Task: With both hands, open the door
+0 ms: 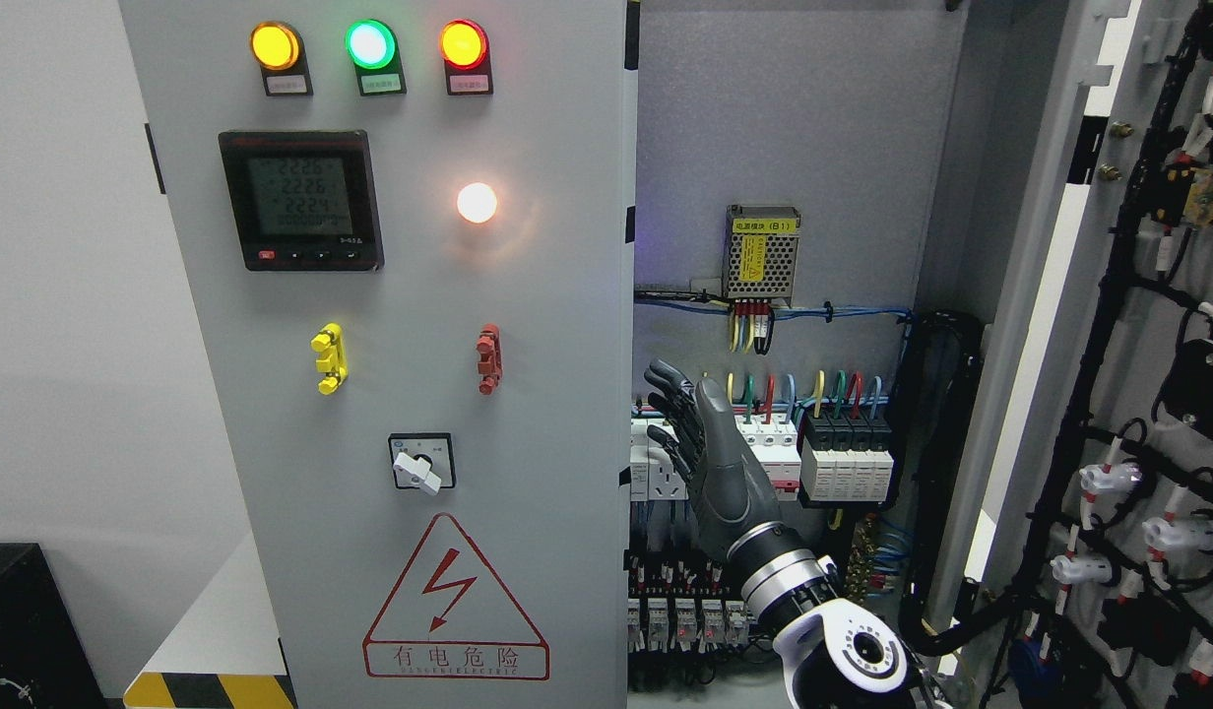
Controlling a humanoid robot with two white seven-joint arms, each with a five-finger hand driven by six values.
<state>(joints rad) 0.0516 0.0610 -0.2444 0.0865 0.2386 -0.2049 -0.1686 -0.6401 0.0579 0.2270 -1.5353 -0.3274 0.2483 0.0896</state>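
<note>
I face a grey electrical cabinet against a white wall, filling most of my view. Its right door is already swung wide, far right of my fingers, so the wiring inside shows. The left door, with lamps, meter and warning triangle, is closed, its free edge just left of my fingers. My right hand is raised beside that edge, fingers loosely extended, holding nothing, placed, I judge, to hook it.

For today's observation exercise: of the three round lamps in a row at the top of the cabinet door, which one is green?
The middle lamp is green. The left lamp glows orange-yellow and the right lamp red.
</note>
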